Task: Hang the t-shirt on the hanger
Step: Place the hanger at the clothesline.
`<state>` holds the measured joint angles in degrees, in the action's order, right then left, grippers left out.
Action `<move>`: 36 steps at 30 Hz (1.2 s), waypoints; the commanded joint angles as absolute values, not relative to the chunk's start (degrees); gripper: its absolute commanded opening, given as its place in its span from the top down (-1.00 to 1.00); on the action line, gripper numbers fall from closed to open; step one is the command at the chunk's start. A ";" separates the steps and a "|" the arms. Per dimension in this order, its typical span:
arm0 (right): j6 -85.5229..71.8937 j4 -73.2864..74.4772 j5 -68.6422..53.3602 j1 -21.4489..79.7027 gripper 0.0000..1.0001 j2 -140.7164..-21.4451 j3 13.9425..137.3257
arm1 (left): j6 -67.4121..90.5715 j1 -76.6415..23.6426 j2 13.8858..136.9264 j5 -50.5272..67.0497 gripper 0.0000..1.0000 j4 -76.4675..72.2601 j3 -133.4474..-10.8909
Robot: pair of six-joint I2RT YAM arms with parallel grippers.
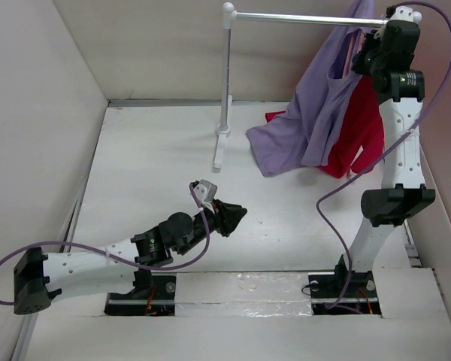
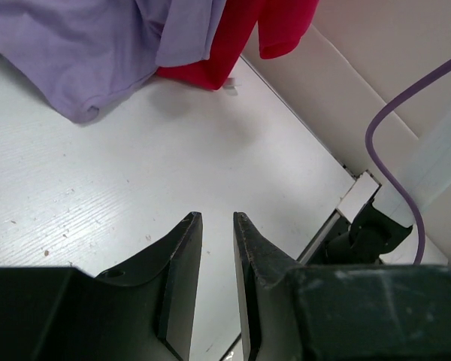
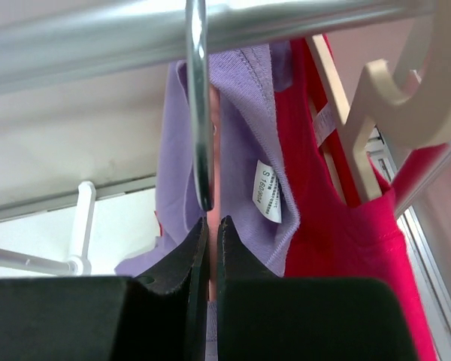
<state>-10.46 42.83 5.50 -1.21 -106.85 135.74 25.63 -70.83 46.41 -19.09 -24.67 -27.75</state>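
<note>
Right wrist, right fingers (image 3: 184, 263) clamped on hanger (image 3: 198, 128) neck, t-shirt (image 3: 244, 113) hanging just behind

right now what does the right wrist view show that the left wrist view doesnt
Only right wrist: the right end effector pinching the thin salmon-pink hanger, its silver metal hook over the metal rail, a white size label, a cream hanger. Only left wrist: the left end effector, a purple cable. Both: the soft lavender t-shirt and the bright red shirt.
</note>
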 commanded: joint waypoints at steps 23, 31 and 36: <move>-13.27 27.43 1.32 -6.06 1.00 -110.22 132.57 | 28.48 -71.10 48.78 -20.04 0.59 -26.98 -30.59; -13.54 22.69 0.44 -6.06 1.00 -104.68 122.97 | 28.56 -71.10 49.13 -19.16 0.59 -27.77 -30.59; -13.80 21.10 0.44 -6.06 0.38 -100.74 120.77 | 28.30 -71.10 48.43 -18.99 0.59 -27.60 -30.76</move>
